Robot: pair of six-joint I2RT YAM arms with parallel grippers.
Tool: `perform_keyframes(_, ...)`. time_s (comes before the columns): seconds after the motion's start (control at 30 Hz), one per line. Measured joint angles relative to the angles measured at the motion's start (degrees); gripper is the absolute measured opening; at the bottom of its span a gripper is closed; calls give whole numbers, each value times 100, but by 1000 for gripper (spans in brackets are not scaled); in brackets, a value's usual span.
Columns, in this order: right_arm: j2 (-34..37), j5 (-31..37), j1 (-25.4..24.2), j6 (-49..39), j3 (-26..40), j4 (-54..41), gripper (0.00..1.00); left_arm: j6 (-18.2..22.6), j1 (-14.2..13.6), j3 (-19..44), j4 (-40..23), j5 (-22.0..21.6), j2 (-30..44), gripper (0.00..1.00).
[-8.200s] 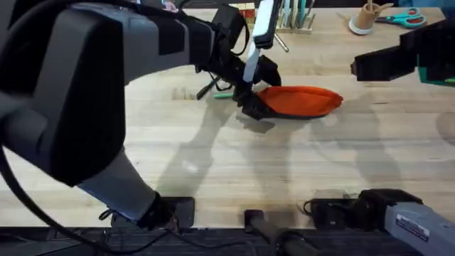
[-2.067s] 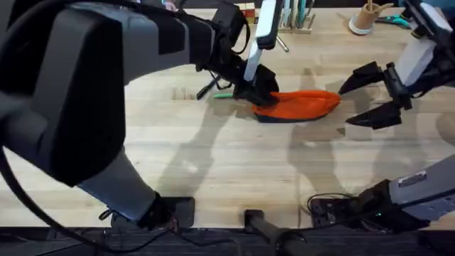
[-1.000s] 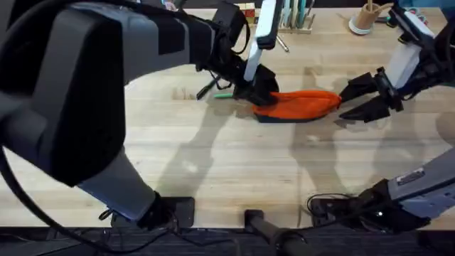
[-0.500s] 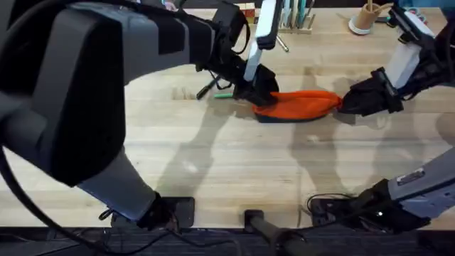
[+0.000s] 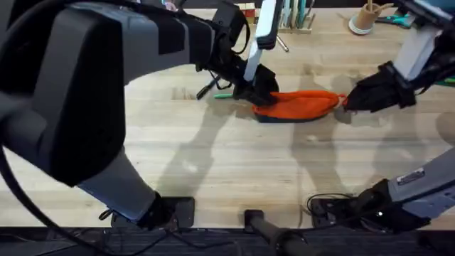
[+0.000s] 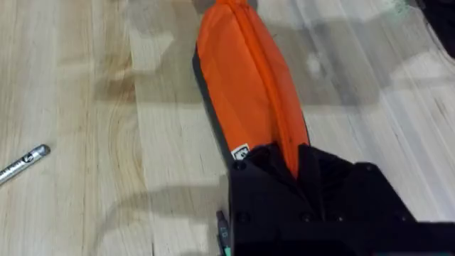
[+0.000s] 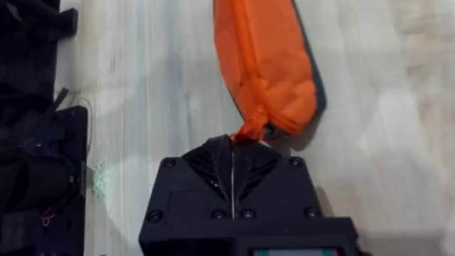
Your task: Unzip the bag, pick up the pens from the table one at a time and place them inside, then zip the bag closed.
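The orange bag [image 5: 298,104] with its dark base lies on the table [image 5: 213,163], its zipper closed along the top [image 6: 249,64]. My left gripper [image 5: 257,94] is shut on the bag's left end [image 6: 281,153]. My right gripper [image 5: 347,102] is shut on the orange zipper pull at the bag's right end [image 7: 247,132]. A black pen [image 5: 206,89] and a thin green pen [image 5: 222,95] lie just left of the left gripper. Apart on the wood lies a silver-grey pen [image 6: 25,162], also seen near the back of the table [image 5: 282,44].
At the table's back edge stand a holder with tools [image 5: 295,18], a small cup [image 5: 366,18] and teal scissors [image 5: 398,18]. The left arm [image 5: 85,85] looms large over the left half. Black hardware [image 7: 35,142] sits beside the bag in the right wrist view.
My right gripper moved in to the bag's right end and went from open to shut on the zipper pull. The left gripper and the bag stayed put.
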Motion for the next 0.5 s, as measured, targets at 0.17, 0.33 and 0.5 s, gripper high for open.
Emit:
perform_keyframes(0.17,-2,-5,0,0,604,-385,31,0,0,0,0,2,0,44)
perform_keyframes(0.33,-2,-13,0,0,1014,-469,31,0,0,0,0,0,0,44)
perform_keyframes(0.5,0,-173,0,0,1159,-469,30,0,0,0,0,0,0,44)
